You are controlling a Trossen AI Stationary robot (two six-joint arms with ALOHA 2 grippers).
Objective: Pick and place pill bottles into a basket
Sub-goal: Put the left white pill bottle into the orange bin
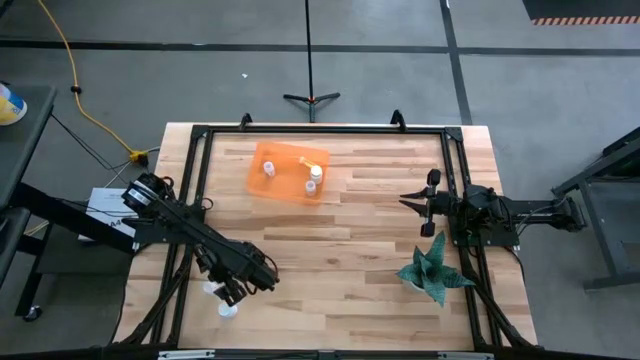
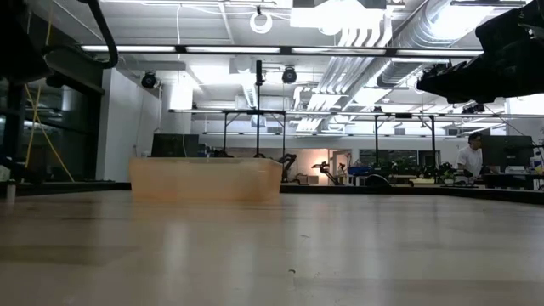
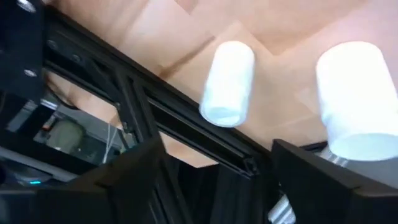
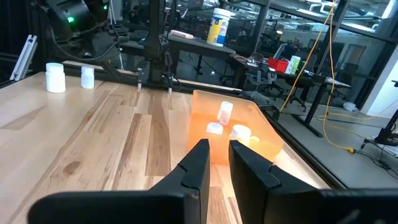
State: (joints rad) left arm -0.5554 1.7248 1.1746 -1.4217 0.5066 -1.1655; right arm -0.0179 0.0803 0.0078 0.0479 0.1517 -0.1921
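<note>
The orange basket (image 1: 285,172) lies on the far left part of the table and holds three whitish pill bottles (image 1: 316,172) (image 4: 224,111). Two more pill bottles (image 1: 212,289) (image 1: 228,310) stand upright on their bases near the table's near left corner. My left gripper (image 1: 232,293) hangs open over them, slanting down. In its wrist view one bottle (image 3: 227,84) shows ahead between the fingers, and the other (image 3: 357,99) shows just past one finger (image 3: 323,180). My right gripper (image 1: 415,197) (image 4: 217,162) waits slightly open and level at the right side.
A spiky green plant (image 1: 435,272) stands at the near right. Black frame rails (image 1: 190,200) run along the table's edges, one close beside the two loose bottles (image 3: 186,124). Bare wood lies between the basket and the plant.
</note>
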